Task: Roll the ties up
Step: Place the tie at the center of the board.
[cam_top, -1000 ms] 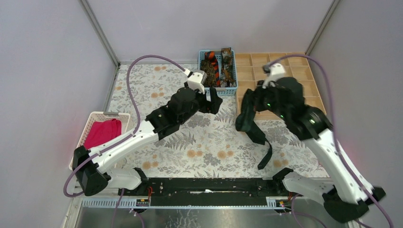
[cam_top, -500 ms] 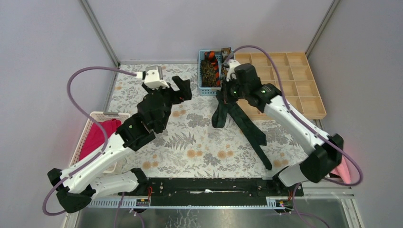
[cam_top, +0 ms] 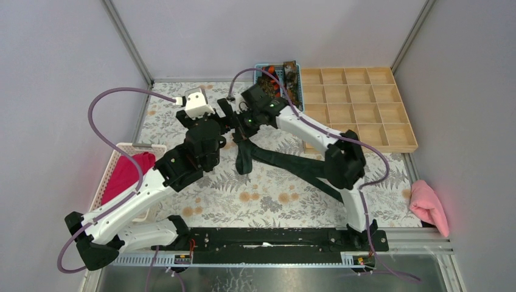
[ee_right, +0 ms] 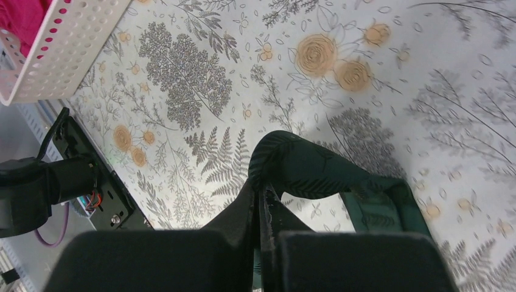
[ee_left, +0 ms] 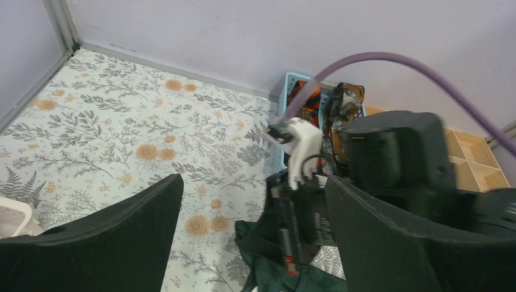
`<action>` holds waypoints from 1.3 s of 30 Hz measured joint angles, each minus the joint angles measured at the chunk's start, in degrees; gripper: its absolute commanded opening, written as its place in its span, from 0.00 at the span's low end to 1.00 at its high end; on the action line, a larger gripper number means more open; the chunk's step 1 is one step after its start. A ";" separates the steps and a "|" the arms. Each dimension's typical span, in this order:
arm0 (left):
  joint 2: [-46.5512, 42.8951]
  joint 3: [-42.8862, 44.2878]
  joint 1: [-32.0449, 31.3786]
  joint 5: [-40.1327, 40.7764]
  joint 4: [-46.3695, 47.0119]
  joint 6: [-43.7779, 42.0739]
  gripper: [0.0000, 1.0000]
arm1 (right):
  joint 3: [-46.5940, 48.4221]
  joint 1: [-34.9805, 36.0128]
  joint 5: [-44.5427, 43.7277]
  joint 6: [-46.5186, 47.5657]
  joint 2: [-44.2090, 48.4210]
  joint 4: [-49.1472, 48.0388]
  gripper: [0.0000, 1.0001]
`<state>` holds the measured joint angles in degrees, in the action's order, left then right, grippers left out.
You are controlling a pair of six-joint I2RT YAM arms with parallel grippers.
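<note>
Hanging from the right tool (ee_right: 260, 201), the dark tie (cam_top: 286, 159) is clamped between shut fingers near a folded end. A short loop droops onto the floral surface (cam_top: 182, 115), and the long part trails across it toward the near right. The left tool (ee_left: 254, 182) hovers just beside that grip with its fingers spread wide and nothing between them. Other ties (cam_top: 291, 76), brown and orange-striped, sit in a blue basket (cam_top: 261, 68) at the far edge, next to a wooden tray (cam_top: 365, 103). A white basket (cam_top: 122, 149) at the left holds a magenta cloth (cam_top: 128, 170), and a pink cloth (cam_top: 429, 204) lies at the right edge.
</note>
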<state>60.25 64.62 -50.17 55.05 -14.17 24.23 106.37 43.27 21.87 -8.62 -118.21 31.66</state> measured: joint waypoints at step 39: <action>10.32 -17.16 4.83 -23.02 -2.12 9.79 0.49 | -35.93 -4.72 -32.94 -5.73 26.05 -3.69 0.67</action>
<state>70.57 47.46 -45.34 32.03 -16.29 34.02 70.43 38.54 -11.07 -14.35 -92.16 27.97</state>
